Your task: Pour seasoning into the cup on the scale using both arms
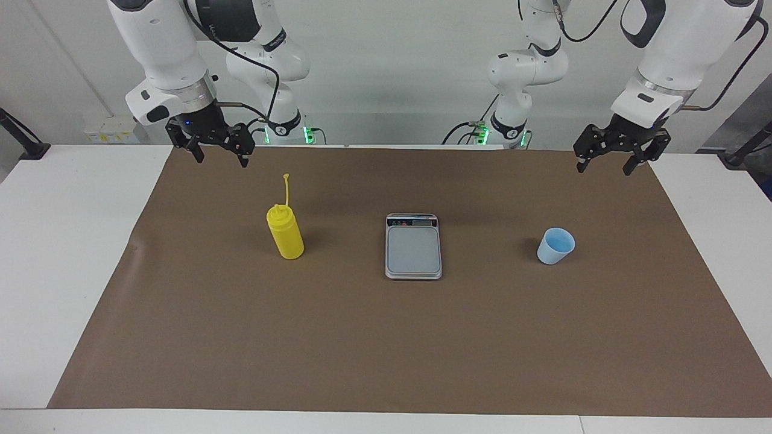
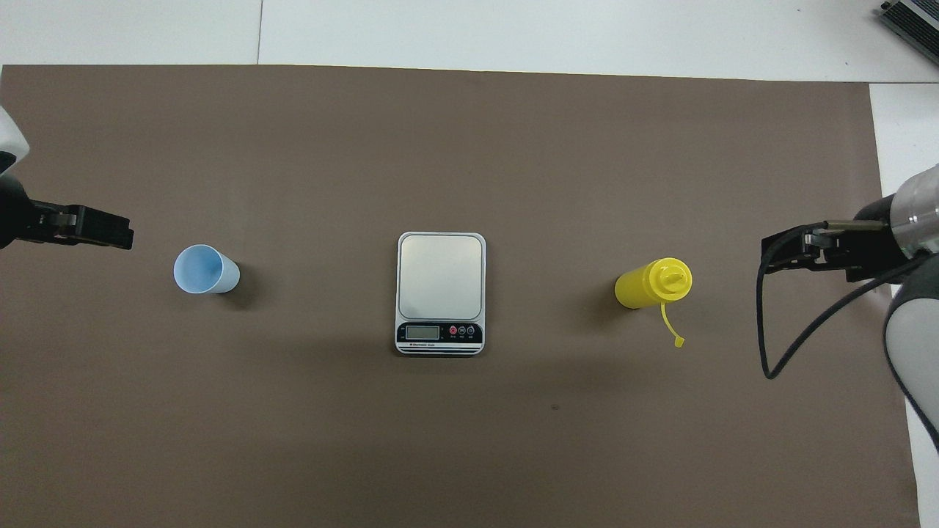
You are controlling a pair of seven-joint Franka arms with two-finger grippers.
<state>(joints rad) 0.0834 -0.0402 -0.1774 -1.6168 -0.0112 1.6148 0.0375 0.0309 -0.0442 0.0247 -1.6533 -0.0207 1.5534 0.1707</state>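
The yellow seasoning bottle (image 1: 285, 239) stands upright on the brown mat toward the right arm's end, its cap strap sticking up; it also shows in the overhead view (image 2: 651, 284). The silver-grey scale (image 1: 413, 246) (image 2: 440, 292) lies in the middle, bare, with its display strip on the edge nearest the robots. The pale-blue cup (image 1: 555, 245) (image 2: 205, 270) stands upright on the mat toward the left arm's end. My right gripper (image 1: 221, 161) (image 2: 769, 257) hangs open and empty above the mat's edge near the bottle. My left gripper (image 1: 604, 169) (image 2: 125, 235) hangs open and empty above the mat's edge near the cup.
A brown mat (image 1: 386, 337) covers most of the white table (image 1: 60, 253). A black cable (image 2: 799, 345) loops down from the right arm's wrist.
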